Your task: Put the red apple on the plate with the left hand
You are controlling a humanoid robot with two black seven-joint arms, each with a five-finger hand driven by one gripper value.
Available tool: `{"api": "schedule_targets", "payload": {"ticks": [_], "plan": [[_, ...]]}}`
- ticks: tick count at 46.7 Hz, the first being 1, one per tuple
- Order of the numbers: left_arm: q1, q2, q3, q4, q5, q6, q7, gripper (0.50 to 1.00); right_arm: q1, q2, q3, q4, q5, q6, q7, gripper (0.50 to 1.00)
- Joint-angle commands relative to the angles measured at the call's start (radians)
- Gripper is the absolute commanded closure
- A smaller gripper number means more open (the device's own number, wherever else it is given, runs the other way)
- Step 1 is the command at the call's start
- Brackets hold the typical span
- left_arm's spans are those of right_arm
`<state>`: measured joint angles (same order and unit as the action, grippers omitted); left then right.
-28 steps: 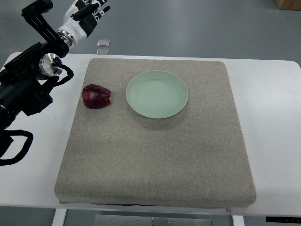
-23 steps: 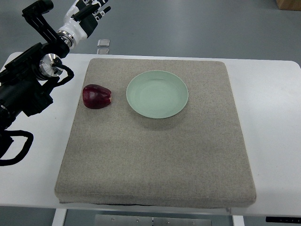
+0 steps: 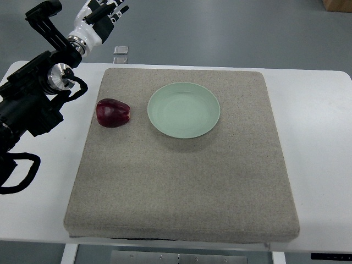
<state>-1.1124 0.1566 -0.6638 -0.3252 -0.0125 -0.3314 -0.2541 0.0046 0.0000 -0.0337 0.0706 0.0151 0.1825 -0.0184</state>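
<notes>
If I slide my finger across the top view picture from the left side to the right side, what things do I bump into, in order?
Black robot left arm → dark red apple on the grey mat's left edge → round pale green plate → bare grey fabric mat → white table top.

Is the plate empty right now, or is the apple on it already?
Empty. The green plate shows only its bare surface; the red apple lies on the mat beside its left rim.

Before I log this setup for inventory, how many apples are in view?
1. The red apple lies on the left edge of the grey mat, just left of the green plate. Nothing here could hide another.
</notes>
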Motion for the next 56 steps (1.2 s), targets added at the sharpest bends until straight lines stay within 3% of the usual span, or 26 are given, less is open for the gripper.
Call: {"api": "schedule_targets", "payload": {"ticks": [1, 15, 47, 56], "plan": [[-0.001, 0.000, 0.001, 0.002, 0.002, 0.000, -0.001, 0.508, 0.000, 0.000, 0.000, 0.000, 0.000, 0.000, 0.000, 0.570], [-0.001, -0.003, 0.001, -0.005, 0.002, 0.054, -0.001, 0.508, 0.000, 0.000, 0.000, 0.000, -0.001, 0.000, 0.000, 0.570], [0.003, 0.012, 0.026, -0.031, 0.014, 0.054, -0.001, 0.508, 0.000, 0.000, 0.000, 0.000, 0.000, 0.000, 0.000, 0.568], [-0.003, 0.049, 0.119, -0.064, 0.017, 0.054, 0.001, 0.508, 0.000, 0.000, 0.000, 0.000, 0.000, 0.000, 0.000, 0.568]]}}
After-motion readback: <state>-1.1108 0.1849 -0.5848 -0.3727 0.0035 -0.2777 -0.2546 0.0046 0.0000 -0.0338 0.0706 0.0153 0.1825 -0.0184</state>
